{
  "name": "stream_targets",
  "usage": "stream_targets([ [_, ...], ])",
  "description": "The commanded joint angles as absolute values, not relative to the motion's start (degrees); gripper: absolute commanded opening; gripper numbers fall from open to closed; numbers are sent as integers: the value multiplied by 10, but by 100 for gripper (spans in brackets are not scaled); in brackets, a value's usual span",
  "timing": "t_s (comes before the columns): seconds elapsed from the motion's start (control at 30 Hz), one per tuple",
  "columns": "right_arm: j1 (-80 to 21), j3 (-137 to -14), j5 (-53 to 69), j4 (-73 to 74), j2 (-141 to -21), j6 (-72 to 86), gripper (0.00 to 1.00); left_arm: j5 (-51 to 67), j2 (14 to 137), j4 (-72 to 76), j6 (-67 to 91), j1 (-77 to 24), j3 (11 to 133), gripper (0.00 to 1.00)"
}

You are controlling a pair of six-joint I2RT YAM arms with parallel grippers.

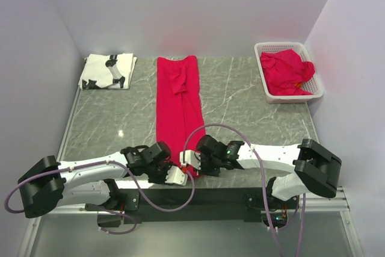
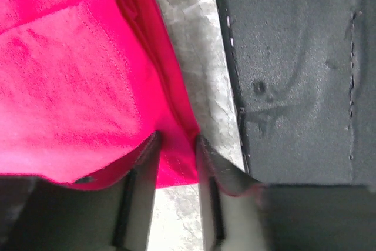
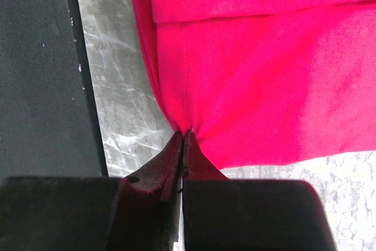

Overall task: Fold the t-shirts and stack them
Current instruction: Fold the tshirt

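Note:
A red t-shirt (image 1: 177,100) lies folded into a long narrow strip down the middle of the grey marble table, its near end at the front edge. My right gripper (image 1: 189,159) is shut on that end's right corner (image 3: 184,133), with cloth bunched at the tips. My left gripper (image 1: 176,176) is at the left corner. Its jaws stand apart with the hem corner (image 2: 176,163) between them (image 2: 177,139), not pinched. A folded white t-shirt with a black print (image 1: 108,70) lies at the back left. More red t-shirts (image 1: 289,71) are heaped in the basket.
The white lattice basket (image 1: 289,45) stands at the back right against the wall. A black strip (image 2: 294,74) (image 3: 41,74) runs along the table's front edge right beside both grippers. Walls close the table in at the back and on both sides.

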State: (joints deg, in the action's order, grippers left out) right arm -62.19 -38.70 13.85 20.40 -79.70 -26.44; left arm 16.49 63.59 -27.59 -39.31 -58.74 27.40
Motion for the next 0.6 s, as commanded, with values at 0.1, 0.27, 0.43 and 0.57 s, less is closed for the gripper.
stream_targets([
  [0.1,-618,-413,148,220,-790,-266,0,117,679,-263,-372,-594,278,19],
  [0.27,-617,-414,144,230,-771,-266,0,146,618,-304,-364,-594,286,2],
  [0.43,-618,-432,142,268,-746,-255,0,153,550,-324,-362,-594,298,1],
  [0.57,-618,-449,126,283,-727,-251,0,160,526,-344,-358,-592,323,1],
])
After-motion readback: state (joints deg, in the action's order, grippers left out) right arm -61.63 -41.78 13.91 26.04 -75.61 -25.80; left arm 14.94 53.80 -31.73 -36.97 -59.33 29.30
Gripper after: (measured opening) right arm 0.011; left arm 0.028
